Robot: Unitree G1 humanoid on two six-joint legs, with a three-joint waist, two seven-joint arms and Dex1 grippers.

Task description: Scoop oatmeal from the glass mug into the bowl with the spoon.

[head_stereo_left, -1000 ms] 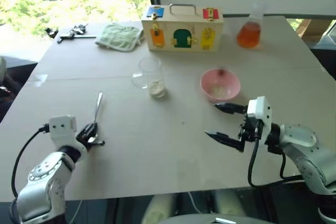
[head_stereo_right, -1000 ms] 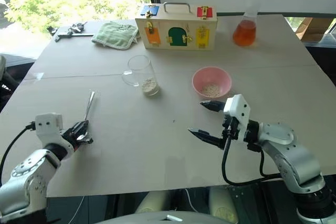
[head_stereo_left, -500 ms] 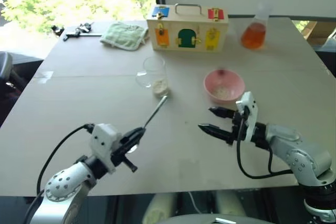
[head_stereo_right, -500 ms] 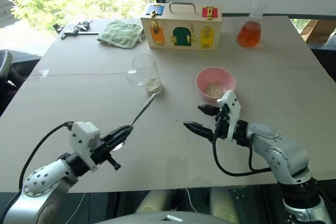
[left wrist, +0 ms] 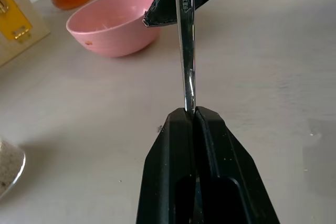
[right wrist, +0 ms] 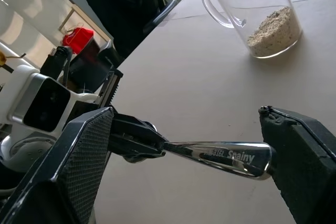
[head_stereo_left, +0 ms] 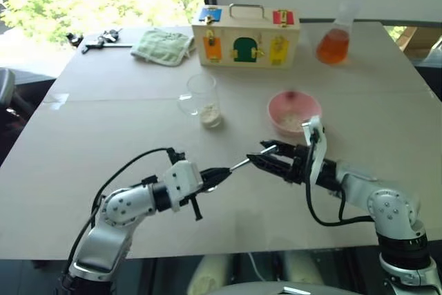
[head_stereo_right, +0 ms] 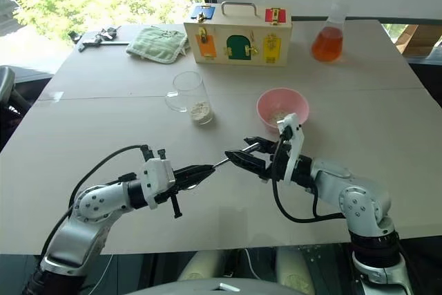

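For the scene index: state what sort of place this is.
Probably a robot test or training room, not a kitchen. One bare table by a sunlit window carries unrelated practice props: a wooden latch box, a flask of orange liquid, a green cloth, plus a glass mug and pink bowl.
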